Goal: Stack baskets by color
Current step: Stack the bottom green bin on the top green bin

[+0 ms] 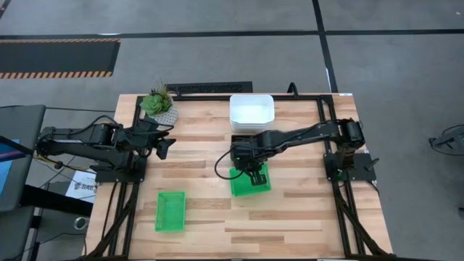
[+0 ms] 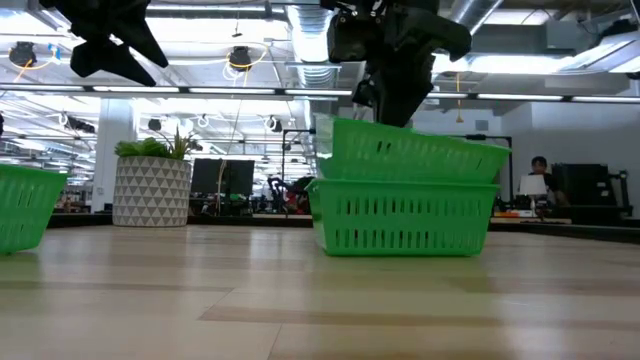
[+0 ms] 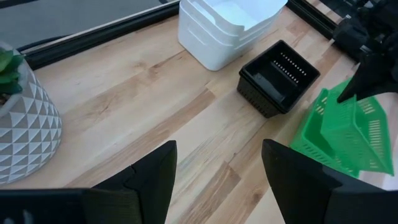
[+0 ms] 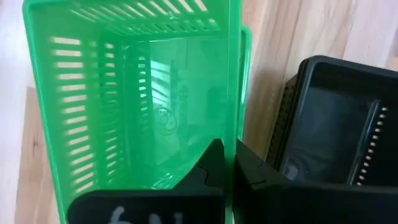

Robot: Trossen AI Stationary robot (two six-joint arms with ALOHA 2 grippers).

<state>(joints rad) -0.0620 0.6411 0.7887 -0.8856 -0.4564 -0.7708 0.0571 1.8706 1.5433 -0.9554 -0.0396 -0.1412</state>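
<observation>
My right pincer is clamped on the rim of a green basket, which sits tilted in a second green basket standing mid-counter. Just beside them is a black basket, and the white stack stands at the counter's far edge. A third green basket lies well apart, on my left side. My left pincer hangs open near the plant, holding nothing.
</observation>
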